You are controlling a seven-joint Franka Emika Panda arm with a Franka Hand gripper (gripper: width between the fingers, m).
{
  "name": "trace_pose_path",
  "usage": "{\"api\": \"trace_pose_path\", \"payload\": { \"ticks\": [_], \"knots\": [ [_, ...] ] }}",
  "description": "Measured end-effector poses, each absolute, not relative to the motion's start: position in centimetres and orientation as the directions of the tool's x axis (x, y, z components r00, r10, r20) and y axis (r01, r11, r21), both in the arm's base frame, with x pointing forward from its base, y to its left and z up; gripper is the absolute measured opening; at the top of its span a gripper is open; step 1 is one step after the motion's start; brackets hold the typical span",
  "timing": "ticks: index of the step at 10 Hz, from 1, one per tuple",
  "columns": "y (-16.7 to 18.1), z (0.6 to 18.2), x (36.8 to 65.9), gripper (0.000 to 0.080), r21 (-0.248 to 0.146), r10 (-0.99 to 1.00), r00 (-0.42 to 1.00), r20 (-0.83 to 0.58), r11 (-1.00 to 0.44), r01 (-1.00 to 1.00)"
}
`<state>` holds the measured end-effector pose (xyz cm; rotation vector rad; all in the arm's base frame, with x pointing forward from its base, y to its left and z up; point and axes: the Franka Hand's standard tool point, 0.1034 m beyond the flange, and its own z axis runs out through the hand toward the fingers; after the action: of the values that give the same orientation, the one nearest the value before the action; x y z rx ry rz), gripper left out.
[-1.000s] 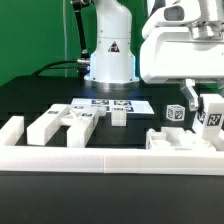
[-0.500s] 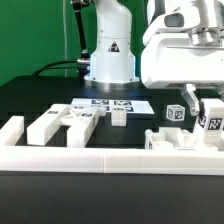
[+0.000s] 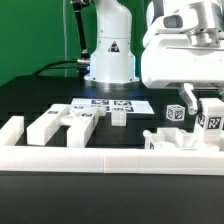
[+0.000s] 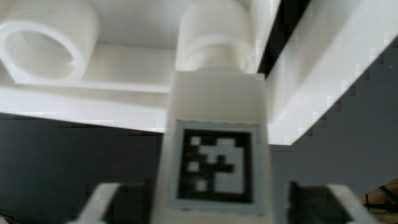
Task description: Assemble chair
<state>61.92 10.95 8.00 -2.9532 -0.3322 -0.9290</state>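
1. White plastic chair post point(image 4: 217, 120), tag face toward the wrist camera, is being straddled by the gripper point(image 4: 214, 207). Its far end is being met by a larger chair piece point(image 4: 107, 80) with rounded sockets.
2. Jaws are being held closed on the post, so it is still being clamped.
3. Post and larger piece are being worked at the exterior view's right, just behind the border rail point(image 3: 100, 160). A small tagged block point(image 3: 175, 113) is sitting near them.
4. Loose chair parts point(image 3: 50, 125) are being left against the rail at the exterior view's left, well apart from the work. One small part point(image 3: 118, 117) is lying just in front of the marker board point(image 3: 103, 103).
5. Judged step: the post is being set into its socket. Whether it is fully seated cannot be told, since the joint is being hidden by the post itself.
6. Advice if the post is being left here:
   - Any pull-off should be made straight along the post's axis.
   - Both side gaps should be opened evenly, so that no finger is dragging the tag face or tipping the post.
7. Seating and squareness are best being checked from the exterior view before another part is fetched. A leaning post risks jamming the next joint.
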Motion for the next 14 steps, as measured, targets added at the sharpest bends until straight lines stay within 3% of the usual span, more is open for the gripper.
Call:
{"api": "trace_pose_path", "payload": {
  "ticks": [1,2,4,9,12,14],
  "knots": [
    [11.0,8.0,61.9,0.0501,0.037,0.194,0.799,0.569,-0.977,0.211],
    [11.0,8.0,61.9,0.0616,0.037,0.194,0.799,0.569,-0.977,0.211],
    [10.7,8.1,61.9,0.0644,0.038,0.198,0.807,0.556,-0.976,0.213],
    [10.4,10.3,62.8,0.0649,0.039,0.21,0.823,0.528,-0.974,0.223],
    [10.8,9.6,62.4,0.0649,0.023,0.218,0.86,0.462,-0.972,0.234],
    [10.9,9.1,62.2,0.0649,-0.012,0.227,0.926,0.301,-0.97,0.242]
  ]
}}
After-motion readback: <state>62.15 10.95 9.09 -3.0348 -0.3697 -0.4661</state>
